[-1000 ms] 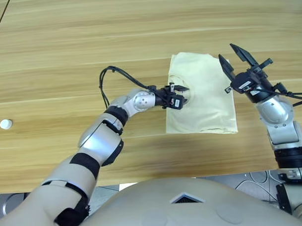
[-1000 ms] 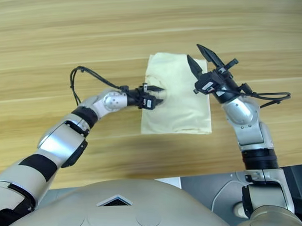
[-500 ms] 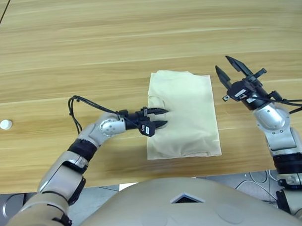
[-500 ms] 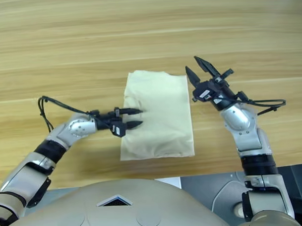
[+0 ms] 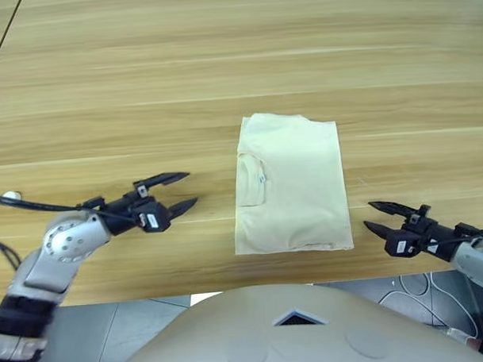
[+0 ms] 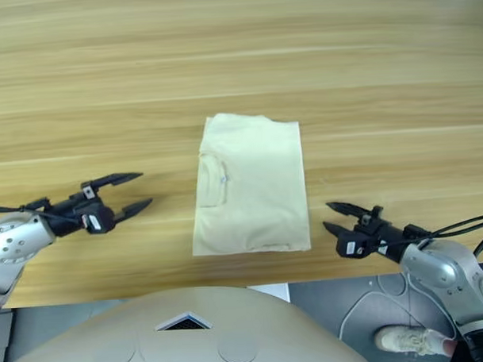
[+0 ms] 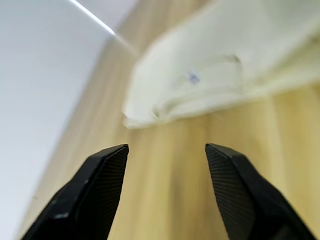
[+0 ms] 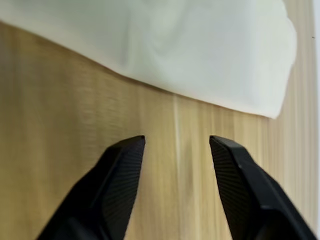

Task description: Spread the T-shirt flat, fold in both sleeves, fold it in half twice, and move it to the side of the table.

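T-shirt point(image 5: 293, 183) lies flat on the table point(image 5: 221, 54), folded down to a compact upright rectangle with the collar and its small label facing up on the T-shirt's left half. My left tool point(image 5: 189, 188) is out to the left of the T-shirt, well apart from it, fingers spread and empty, tips pointing toward the T-shirt. My right tool point(image 5: 369, 214) is just off the T-shirt's near right corner, also released, empty, not touching the cloth. A small white round thing point(image 5: 12, 195) lies far left of the T-shirt.
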